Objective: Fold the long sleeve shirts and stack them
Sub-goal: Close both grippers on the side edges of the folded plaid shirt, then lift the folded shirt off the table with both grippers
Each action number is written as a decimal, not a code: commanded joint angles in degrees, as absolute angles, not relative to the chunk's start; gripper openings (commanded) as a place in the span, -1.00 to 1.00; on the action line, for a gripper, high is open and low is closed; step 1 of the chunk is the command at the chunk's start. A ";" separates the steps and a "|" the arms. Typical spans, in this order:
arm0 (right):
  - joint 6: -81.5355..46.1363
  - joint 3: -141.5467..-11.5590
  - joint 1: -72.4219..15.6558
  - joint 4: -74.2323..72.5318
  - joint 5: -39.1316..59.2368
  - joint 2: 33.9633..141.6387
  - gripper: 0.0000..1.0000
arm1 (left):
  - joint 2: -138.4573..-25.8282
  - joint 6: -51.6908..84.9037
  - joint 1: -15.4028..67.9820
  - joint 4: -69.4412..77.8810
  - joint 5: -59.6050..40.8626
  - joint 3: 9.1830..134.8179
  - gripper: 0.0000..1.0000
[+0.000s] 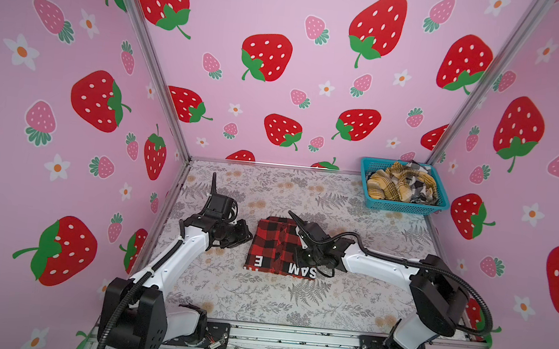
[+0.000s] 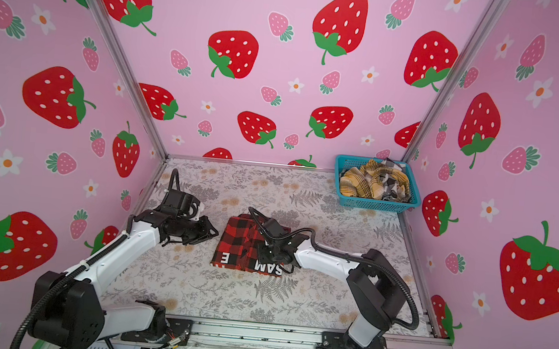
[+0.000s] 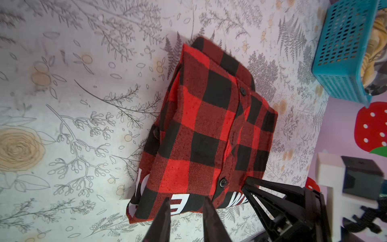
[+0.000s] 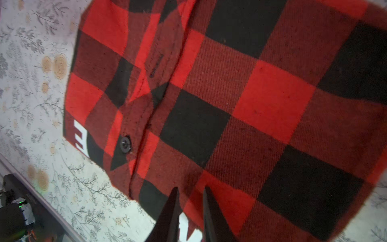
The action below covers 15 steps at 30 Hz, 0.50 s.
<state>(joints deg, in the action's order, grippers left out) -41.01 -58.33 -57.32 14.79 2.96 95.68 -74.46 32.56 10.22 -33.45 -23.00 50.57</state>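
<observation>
A red-and-black check long sleeve shirt (image 1: 274,248) (image 2: 240,245) with white lettering lies folded in a rectangle mid-table. It also shows in the left wrist view (image 3: 209,125) and fills the right wrist view (image 4: 230,104). My left gripper (image 1: 246,237) (image 2: 214,233) (image 3: 186,199) hovers just off the shirt's left edge, jaws apart, nothing between them. My right gripper (image 1: 300,256) (image 2: 261,252) (image 4: 191,188) is low over the shirt's right side by the lettering, its jaws slightly apart with cloth showing in the gap. A mustard plaid shirt (image 1: 389,186) (image 2: 361,185) and a black-and-white one (image 1: 420,189) (image 2: 392,184) lie crumpled in the basket.
The turquoise mesh basket (image 1: 404,206) (image 2: 373,203) (image 3: 339,52) stands in the back right corner of the floral table. Pink strawberry walls close in the left, back and right sides. The arm bases are mounted on a metal rail along the front edge.
</observation>
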 commanded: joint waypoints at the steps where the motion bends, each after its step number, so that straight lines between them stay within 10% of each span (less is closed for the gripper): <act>1: -42.19 -57.92 -57.57 14.74 1.38 96.88 -0.54 | -77.58 33.19 10.02 -32.40 -26.28 47.89 -0.51; 15: -42.62 -59.78 -57.01 18.56 -1.77 94.20 -0.23 | -87.27 40.49 13.18 -21.72 -29.55 43.81 -0.75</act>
